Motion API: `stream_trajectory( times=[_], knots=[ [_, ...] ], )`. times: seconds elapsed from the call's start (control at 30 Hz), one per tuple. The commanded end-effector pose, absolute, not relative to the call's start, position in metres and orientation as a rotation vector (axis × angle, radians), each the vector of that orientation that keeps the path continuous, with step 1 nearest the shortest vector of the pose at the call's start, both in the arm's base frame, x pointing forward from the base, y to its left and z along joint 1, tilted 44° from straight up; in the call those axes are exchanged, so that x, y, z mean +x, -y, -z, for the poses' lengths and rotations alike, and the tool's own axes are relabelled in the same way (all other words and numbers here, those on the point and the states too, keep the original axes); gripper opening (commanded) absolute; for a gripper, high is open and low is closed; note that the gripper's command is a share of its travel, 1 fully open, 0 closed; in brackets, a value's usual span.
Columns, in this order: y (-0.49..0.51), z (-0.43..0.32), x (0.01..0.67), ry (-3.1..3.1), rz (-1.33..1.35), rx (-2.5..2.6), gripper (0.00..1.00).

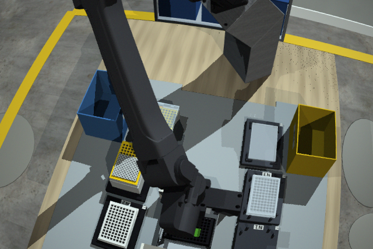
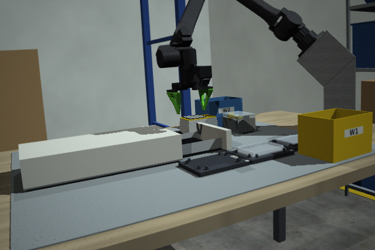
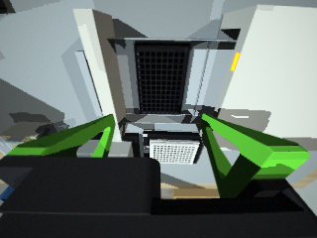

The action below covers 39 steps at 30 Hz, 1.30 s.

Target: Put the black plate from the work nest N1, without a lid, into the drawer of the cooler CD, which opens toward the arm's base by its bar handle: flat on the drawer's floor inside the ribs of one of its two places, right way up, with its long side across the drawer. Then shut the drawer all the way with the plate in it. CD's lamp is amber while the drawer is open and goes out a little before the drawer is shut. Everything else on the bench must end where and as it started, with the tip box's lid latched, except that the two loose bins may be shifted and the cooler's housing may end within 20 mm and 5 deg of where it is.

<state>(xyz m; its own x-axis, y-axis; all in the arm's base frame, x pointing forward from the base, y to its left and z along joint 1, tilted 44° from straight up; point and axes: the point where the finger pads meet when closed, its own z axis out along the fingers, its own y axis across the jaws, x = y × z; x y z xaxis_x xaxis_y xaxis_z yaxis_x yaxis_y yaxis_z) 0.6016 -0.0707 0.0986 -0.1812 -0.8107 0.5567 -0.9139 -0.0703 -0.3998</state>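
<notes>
The hand (image 2: 190,99) hangs wide and empty above the open drawer (image 3: 198,74), clear of its front panel (image 2: 216,136). The black plate (image 3: 161,76) lies flat inside. The amber lamp (image 3: 236,60) glows because the drawer is open.

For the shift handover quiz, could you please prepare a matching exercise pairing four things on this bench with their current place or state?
Things:
1. black plate
2. gripper
3. cooler drawer
4. yellow bin W1

Places or states:
A. open, holding nothing, raised above the drawer
B. pulled out of the white housing
C. lying in the drawer
D. standing at the bench's end, beside the nests

Pairs: 1-C, 2-A, 3-B, 4-D
</notes>
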Motion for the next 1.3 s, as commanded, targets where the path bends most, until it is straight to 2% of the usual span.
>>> stream_trajectory(
  times=[0.0,1.27],
  knots=[
    [0.049,-0.1322,0.6045,2.064,-1.152,1.929,1.0],
    [0.0518,-0.1332,0.606,2.074,-1.16,1.922,1.0]
  ],
)
